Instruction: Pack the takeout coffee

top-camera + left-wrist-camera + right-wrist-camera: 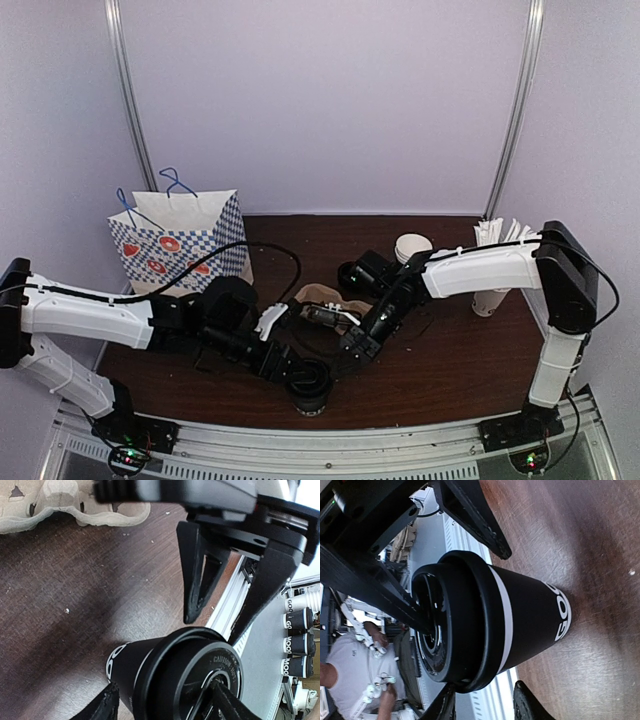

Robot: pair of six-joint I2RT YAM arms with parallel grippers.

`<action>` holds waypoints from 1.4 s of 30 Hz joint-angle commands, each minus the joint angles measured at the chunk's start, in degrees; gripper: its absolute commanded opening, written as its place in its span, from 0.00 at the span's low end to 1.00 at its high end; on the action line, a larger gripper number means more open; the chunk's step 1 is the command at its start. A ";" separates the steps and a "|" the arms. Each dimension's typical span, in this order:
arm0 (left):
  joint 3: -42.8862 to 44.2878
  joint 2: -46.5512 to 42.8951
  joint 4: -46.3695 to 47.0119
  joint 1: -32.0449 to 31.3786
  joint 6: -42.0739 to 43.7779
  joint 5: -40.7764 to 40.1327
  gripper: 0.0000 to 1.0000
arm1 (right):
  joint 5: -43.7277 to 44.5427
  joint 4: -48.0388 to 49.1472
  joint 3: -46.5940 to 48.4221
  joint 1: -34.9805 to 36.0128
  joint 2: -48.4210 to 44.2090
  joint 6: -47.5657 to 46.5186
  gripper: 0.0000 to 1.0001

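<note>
The takeout coffee [311,386], a black paper cup with a round black lid, stands upright near the table's front edge. It also shows in the left wrist view [175,675] and the right wrist view [520,615]. My left gripper [292,372] [167,704] is open wide over the cup. One of its fingers [227,700] rests on the lid's top, and the other [106,705] is beside the cup wall. My right gripper [352,343] [487,707] is open and empty, with its tips just beside the lid's rim. It shows from the front in the left wrist view [215,625].
A blue-checked paper bag [180,245] stands at the back left. A brown pulp cup carrier [322,296] [60,505] lies behind the cup. A stack of lidless cups [412,247] and a white cup of straws [492,272] stand at the back right. The table's metal front rail [330,440] is close.
</note>
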 commanded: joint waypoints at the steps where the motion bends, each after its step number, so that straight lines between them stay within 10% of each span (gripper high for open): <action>1: -1.57 1.47 -0.97 -0.32 -0.20 -0.91 0.64 | -2.60 3.09 -0.26 0.34 1.76 3.73 0.38; 17: -4.86 2.00 -0.07 -0.28 -1.09 -1.97 0.58 | 10.56 -4.94 3.34 -0.99 16.02 5.06 0.27; 33: 15.82 -1.89 -10.58 -0.23 11.78 -7.01 0.78 | 9.11 -23.73 19.26 -1.73 -2.78 -17.64 0.56; 42: 16.10 -15.55 -21.53 0.22 20.33 -33.21 0.98 | 19.63 -24.57 22.19 -1.05 -8.51 -32.31 0.71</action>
